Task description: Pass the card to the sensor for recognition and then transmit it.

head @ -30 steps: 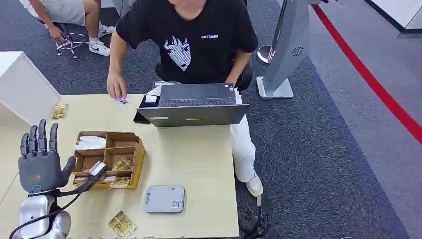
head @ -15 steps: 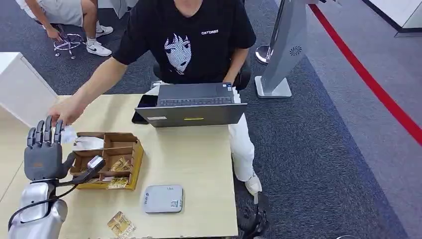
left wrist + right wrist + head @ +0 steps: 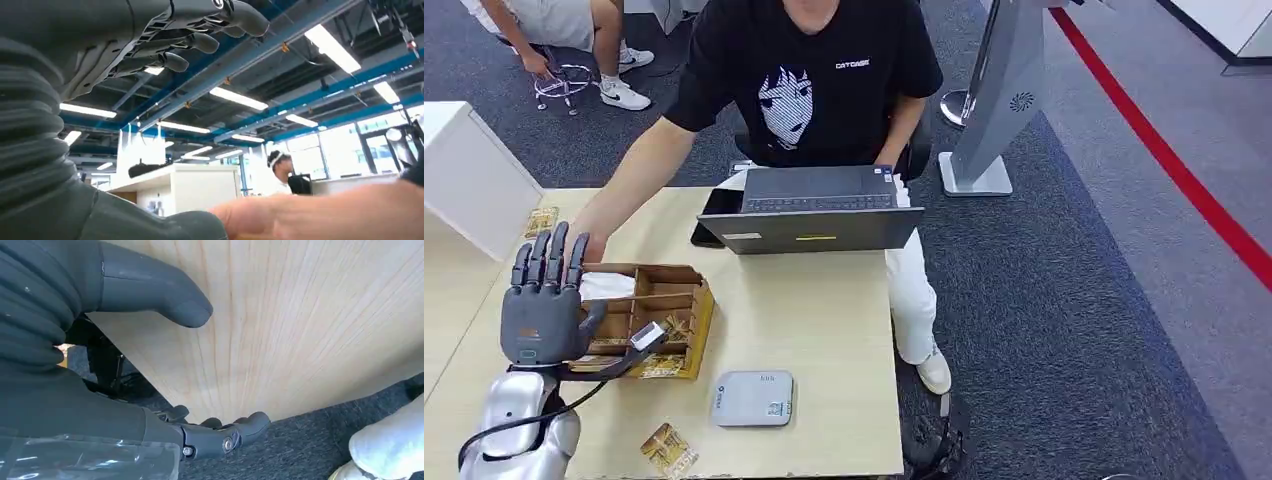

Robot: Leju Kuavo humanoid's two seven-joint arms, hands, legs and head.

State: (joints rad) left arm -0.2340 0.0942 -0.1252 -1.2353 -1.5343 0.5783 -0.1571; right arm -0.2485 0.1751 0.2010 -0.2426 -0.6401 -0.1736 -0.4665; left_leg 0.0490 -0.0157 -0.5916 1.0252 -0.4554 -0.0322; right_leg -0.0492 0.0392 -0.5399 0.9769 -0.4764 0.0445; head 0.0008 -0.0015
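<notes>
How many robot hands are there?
2. The left hand is raised over the table's left side, by the cardboard box. The right hand hangs beside the table's edge, near the carpet.

Crowded left side of the bench (image 3: 824, 310), open wood in the middle.

At the frame's lower left the raised left hand (image 3: 544, 310) stands just in front of the cardboard box (image 3: 649, 315), and a person's arm (image 3: 639, 180) slants down from the upper centre to the box's far left corner. The laptop (image 3: 814, 215) blocks the far edge, the grey sensor (image 3: 754, 398) the near edge. Between box, laptop and sensor lies bare benchtop, running to the right edge.
</notes>
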